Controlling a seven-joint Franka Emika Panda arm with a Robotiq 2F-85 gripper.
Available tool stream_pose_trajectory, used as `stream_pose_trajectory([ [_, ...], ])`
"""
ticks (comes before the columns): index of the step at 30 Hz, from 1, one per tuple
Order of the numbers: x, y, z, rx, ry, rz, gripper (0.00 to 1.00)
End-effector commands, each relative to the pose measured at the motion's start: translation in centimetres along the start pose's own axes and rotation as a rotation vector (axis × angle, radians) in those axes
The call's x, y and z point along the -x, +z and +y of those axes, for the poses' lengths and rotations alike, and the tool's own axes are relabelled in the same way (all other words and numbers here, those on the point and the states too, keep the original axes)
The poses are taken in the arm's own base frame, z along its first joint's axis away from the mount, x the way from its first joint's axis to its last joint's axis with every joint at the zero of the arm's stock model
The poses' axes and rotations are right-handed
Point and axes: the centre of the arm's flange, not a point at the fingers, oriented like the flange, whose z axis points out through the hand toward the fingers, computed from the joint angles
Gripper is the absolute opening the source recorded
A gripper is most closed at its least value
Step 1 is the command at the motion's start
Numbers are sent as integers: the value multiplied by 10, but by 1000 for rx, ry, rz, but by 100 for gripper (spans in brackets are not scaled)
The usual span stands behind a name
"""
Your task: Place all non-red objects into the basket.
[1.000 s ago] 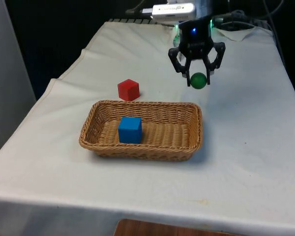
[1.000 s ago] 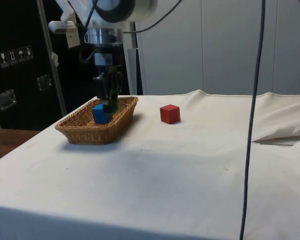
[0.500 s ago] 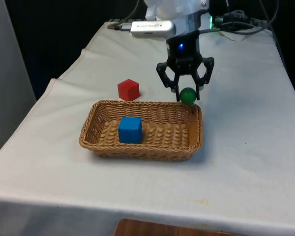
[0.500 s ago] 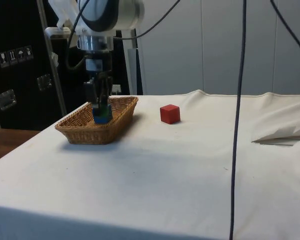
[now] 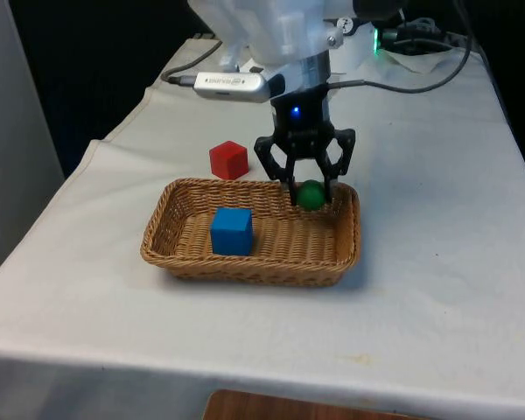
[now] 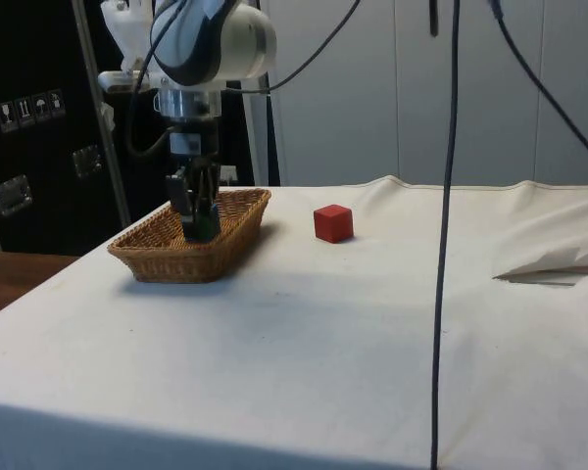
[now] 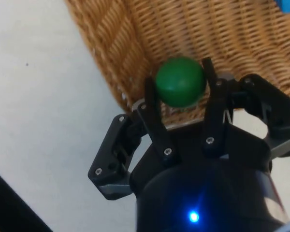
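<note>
Clamped between the black two-finger gripper's point(image 5: 309, 194) fingertips point(image 7: 150, 89) was a small, smooth green ball point(image 5: 311, 195), round and evenly coloured, held just above the inside of the woven wicker basket point(image 5: 184, 256) at its far corner on the front view's right; the wrist view set the ball point(image 7: 180, 81) over the basket's sloping wall point(image 7: 135, 43), close to the rim. Nearest the front camera, within the basket, sat a blue cube point(image 5: 232, 231) on the weave toward the front view's left. Beyond the basket's far rim a red cube point(image 5: 228, 159) rested on the white cloth-covered table point(image 5: 437, 289). A second earlier the gripper had hung outside the basket, farther back and toward the front view's right, carrying the ball above bare cloth; the cubes and basket had not moved.
</note>
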Motion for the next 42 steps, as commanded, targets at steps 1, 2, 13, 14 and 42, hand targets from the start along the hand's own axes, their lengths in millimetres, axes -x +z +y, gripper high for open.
stream_pose_trajectory([
  [1, -1, 2, 1, 2, 0, 2, 0],
  [2, -3, 6, 3, 2, 1, 11, 0],
  [13, -6, 23, 5, 25, 2, 28, 0],
  [14, -7, 24, 6, 28, 3, 29, 0],
  [42, -9, 31, 7, 30, 1, 29, 100],
])
